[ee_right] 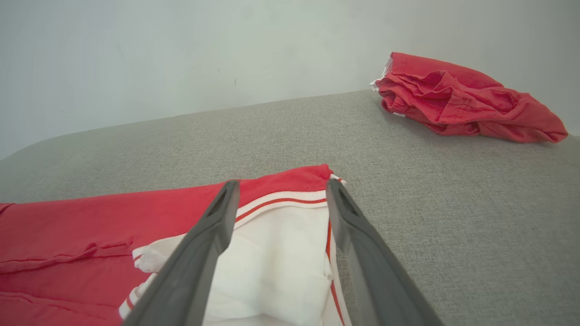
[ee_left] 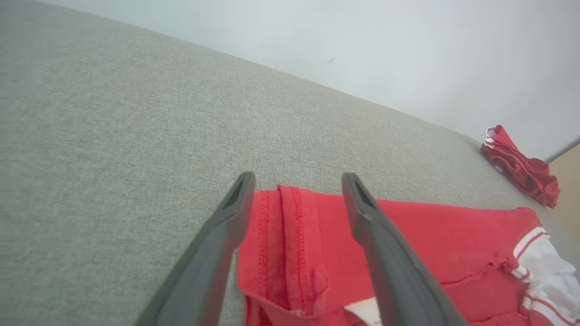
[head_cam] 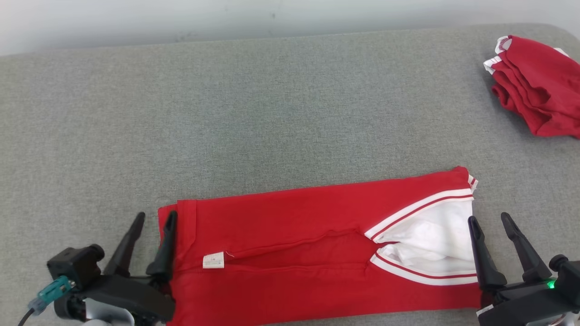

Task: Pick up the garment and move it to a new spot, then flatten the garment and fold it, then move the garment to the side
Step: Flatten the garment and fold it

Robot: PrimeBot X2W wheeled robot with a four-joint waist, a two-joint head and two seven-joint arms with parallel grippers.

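Along the near edge of the grey woven-fabric surface [head_cam: 226, 113], I see the red knit garment with white-and-red striped trim [head_cam: 281, 217] lying as a long band that runs from left to right. Its hemmed end points to my left. The end with the striped trim and the white inner cloth points to my right. A small white label [head_cam: 213, 260] sits on the red cloth near the left end, and a soft crease runs along the middle.

My left gripper [head_cam: 156, 216] hangs at the hemmed end with its two dark fingers spread apart and nothing between them gripped. On the left wrist view that left gripper [ee_left: 298, 177] straddles the stitched hem: one finger is over bare grey fabric, the other over red cloth. I cannot tell whether either finger touches.

My right gripper [head_cam: 488, 218] is likewise spread wide and grips nothing. From the head view it sits at the right end of the garment, its inner finger at the cloth's edge. On the right wrist view the white lining shows between the fingers [ee_right: 282, 183].

Well apart, at the far right corner, a second red garment with white edging [head_cam: 539, 86] lies in a rumpled heap. A pale wall [head_cam: 136, 18] rises behind the far edge.
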